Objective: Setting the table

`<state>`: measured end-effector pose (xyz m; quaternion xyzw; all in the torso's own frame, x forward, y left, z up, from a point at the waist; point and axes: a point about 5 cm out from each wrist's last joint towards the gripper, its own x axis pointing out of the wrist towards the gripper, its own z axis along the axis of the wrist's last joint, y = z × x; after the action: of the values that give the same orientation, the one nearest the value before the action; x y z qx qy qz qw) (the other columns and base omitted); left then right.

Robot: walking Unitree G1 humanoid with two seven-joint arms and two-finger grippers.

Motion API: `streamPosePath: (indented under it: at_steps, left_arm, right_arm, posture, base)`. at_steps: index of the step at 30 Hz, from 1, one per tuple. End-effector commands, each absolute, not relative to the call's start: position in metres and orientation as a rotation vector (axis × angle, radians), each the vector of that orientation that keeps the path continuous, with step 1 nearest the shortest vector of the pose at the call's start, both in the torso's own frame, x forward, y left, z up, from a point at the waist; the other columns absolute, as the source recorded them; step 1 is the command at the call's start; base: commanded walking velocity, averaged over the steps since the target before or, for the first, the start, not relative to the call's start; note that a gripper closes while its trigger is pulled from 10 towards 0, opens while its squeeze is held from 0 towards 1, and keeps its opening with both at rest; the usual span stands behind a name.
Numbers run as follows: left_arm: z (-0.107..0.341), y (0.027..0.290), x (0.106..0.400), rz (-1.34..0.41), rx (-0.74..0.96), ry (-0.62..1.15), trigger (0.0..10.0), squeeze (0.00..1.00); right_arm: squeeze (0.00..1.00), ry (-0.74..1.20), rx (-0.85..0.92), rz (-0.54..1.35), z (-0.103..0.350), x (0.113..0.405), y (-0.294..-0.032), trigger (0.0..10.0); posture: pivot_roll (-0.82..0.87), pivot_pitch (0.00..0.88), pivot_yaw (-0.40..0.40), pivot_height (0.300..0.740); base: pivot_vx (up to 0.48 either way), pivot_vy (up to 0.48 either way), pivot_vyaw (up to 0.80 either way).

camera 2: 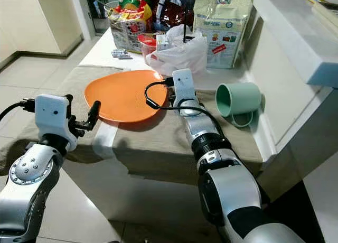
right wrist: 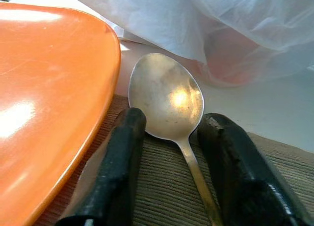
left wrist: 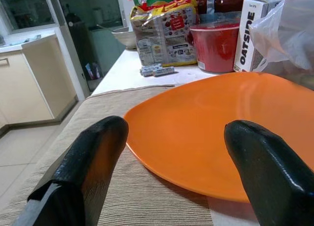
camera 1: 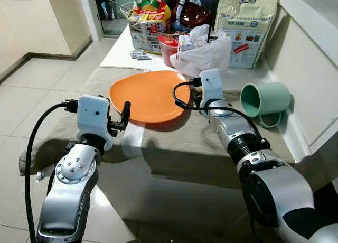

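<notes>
An orange plate (camera 1: 148,95) lies on a beige placemat (camera 1: 174,140) on the white table. A metal spoon (right wrist: 167,96) lies on the placemat just off the plate's right rim, bowl pointing toward the white plastic bag. My right gripper (right wrist: 172,122) is open and low over the mat, one finger on each side of the spoon's handle without pinching it. My left gripper (left wrist: 175,130) is open and empty at the plate's near-left rim, a little above the mat. A green mug (camera 1: 264,99) lies on its side on the mat to the right of my right wrist.
Behind the plate stand snack bags (camera 1: 150,18), a red container (camera 1: 169,47), a white plastic bag (camera 1: 203,53) and a large paper sack (camera 1: 245,26). A white ledge and wall (camera 1: 311,68) run along the table's right side. Tiled floor (camera 1: 37,79) lies to the left.
</notes>
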<state>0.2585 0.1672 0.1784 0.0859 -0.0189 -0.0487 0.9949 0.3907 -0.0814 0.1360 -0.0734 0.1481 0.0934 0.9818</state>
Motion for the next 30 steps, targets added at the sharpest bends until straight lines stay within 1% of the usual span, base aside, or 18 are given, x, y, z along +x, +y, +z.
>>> streamPosePath:
  at_steps: [1,2,3,4,5,10,12,13,14,15,25,30]
  left_arm:
    - [0.182,0.167,0.256,-0.105,0.185,-0.051,10.0,0.00]
    - [0.182,0.167,0.256,-0.105,0.185,-0.051,10.0,0.00]
    - [0.182,0.167,0.256,-0.104,0.184,-0.050,10.0,0.00]
    - [0.182,0.167,0.256,-0.104,0.184,-0.050,10.0,0.00]
    - [0.182,0.168,0.256,-0.103,0.184,-0.049,10.0,0.00]
    - [0.182,0.168,0.255,-0.102,0.183,-0.047,10.0,0.00]
    - [0.182,0.168,0.255,-0.102,0.184,-0.047,10.0,0.00]
    - [0.182,0.168,0.255,-0.101,0.184,-0.048,10.0,0.00]
    - [0.182,0.168,0.255,-0.101,0.183,-0.048,10.0,0.00]
    - [0.182,0.168,0.255,-0.101,0.183,-0.048,10.0,0.00]
    - [0.182,0.167,0.255,-0.101,0.180,-0.049,10.0,0.00]
    - [0.182,0.167,0.256,-0.102,0.179,-0.049,10.0,0.00]
  right_arm:
    - [0.36,0.655,-0.148,0.196,0.060,0.354,-0.091,0.0]
    - [0.36,0.655,-0.148,0.196,0.060,0.354,-0.091,0.0]
    - [0.03,0.653,-0.148,0.200,0.060,0.353,-0.090,0.0]
    - [0.03,0.653,-0.148,0.200,0.060,0.353,-0.090,0.0]
    - [0.00,0.651,-0.147,0.201,0.061,0.354,-0.089,0.0]
    - [0.00,0.607,-0.161,0.180,0.066,0.357,-0.091,0.0]
    - [0.00,0.569,-0.192,0.163,0.070,0.361,-0.093,0.0]
    - [0.00,0.530,-0.219,0.150,0.075,0.364,-0.094,0.0]
    - [0.00,0.443,-0.284,0.118,0.087,0.370,-0.097,0.0]
    - [0.00,0.416,-0.302,0.109,0.091,0.372,-0.097,0.0]
    - [0.00,0.291,-0.329,0.024,0.110,0.381,-0.104,0.0]
    - [0.00,0.178,-0.344,-0.038,0.126,0.387,-0.108,0.0]
  posture:
    - [0.04,0.093,0.049,0.740]
    - [0.04,0.093,0.049,0.740]
    - [0.04,0.096,0.050,0.740]
    - [0.04,0.096,0.050,0.740]
    - [0.04,0.096,0.050,0.740]
    - [0.04,0.100,0.051,0.740]
    - [0.04,0.101,0.051,0.740]
    - [0.04,0.102,0.051,0.740]
    - [0.04,0.102,0.051,0.740]
    - [0.04,0.104,0.051,0.740]
    - [0.04,0.106,0.054,0.740]
    - [0.04,0.107,0.056,0.740]
  base:
    - [0.000,0.000,0.00]
    - [0.000,0.000,0.00]
    - [0.000,0.000,0.00]
    - [0.000,0.000,0.00]
    - [0.000,0.000,0.00]
    - [0.000,0.000,0.00]
    - [0.000,0.000,0.00]
    - [0.000,0.000,0.00]
    - [0.000,0.000,0.00]
    - [0.000,0.000,0.00]
    - [0.000,0.000,0.00]
    - [0.000,0.000,0.00]
